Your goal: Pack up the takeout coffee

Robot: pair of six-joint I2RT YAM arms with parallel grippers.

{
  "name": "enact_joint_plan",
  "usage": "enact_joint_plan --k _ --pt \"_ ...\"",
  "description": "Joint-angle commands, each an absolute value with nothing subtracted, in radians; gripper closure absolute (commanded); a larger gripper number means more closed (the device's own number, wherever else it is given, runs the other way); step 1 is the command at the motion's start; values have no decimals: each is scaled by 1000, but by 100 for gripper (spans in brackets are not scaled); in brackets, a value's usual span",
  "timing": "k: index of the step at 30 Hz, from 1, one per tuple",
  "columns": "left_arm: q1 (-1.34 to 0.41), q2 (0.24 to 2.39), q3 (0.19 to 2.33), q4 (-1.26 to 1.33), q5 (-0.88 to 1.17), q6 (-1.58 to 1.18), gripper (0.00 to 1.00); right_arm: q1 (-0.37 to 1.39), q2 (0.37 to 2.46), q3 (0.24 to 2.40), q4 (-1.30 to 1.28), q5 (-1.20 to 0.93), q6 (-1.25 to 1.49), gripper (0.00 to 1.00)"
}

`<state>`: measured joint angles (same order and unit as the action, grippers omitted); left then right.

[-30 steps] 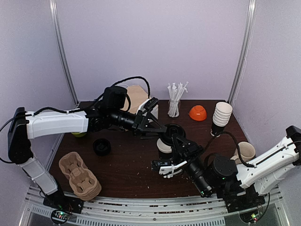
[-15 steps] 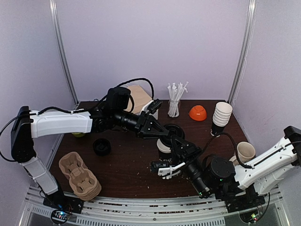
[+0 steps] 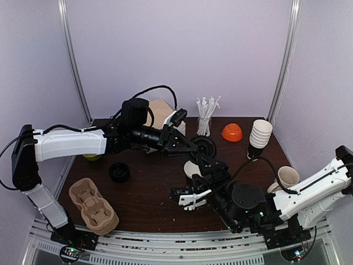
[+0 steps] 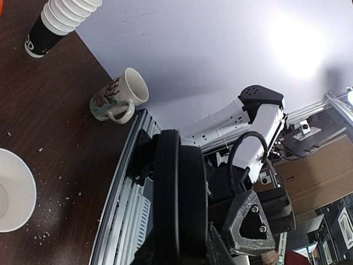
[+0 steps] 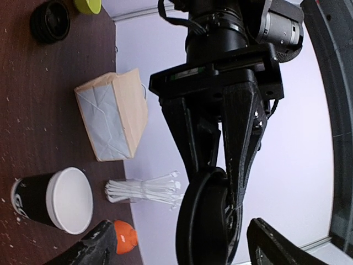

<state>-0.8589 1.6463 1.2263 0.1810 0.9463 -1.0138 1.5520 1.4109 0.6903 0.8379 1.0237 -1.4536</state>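
Observation:
The takeout coffee cup stands mid-table, black, its white mouth uncovered, seen too in the right wrist view and at the left wrist view's edge. Its black plastic lid hangs on edge above the table, behind the cup. My left gripper is shut on that lid. The right wrist view shows the left fingers pinching the lid. My right gripper hovers just in front of the cup, open; its fingers stand apart on either side of the lid without touching it.
At the back are a brown paper bag, a glass of wrapped straws, an orange bowl and a stack of white cups. A cream mug sits right. Another black lid and pulp cup carriers lie left.
My left gripper closed on the lid and now carries it alone. My right gripper opened, let the lid go and still hovers close by it.

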Motion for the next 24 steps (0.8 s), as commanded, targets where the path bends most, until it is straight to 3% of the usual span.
enact_joint_plan --k 1,5,11,15,20,24 --pt "-816 1596 1224 287 894 -1031 89 1565 1356 822 423 1020 -1083 13" --pt "-756 1563 1188 301 831 -1039 89 1559 1323 969 124 901 -708 12" --pt "-705 1502 1108 363 747 -1054 89 1435 1234 1033 9 642 -323 14" --pt "-694 1470 1058 388 744 -1032 89 1258 1144 1051 -4 408 -53 14" --pt "-695 1454 1010 412 795 -983 89 1018 1055 985 97 127 250 6" --pt "-703 1465 967 497 853 -999 89 831 1097 1015 56 -153 427 8"
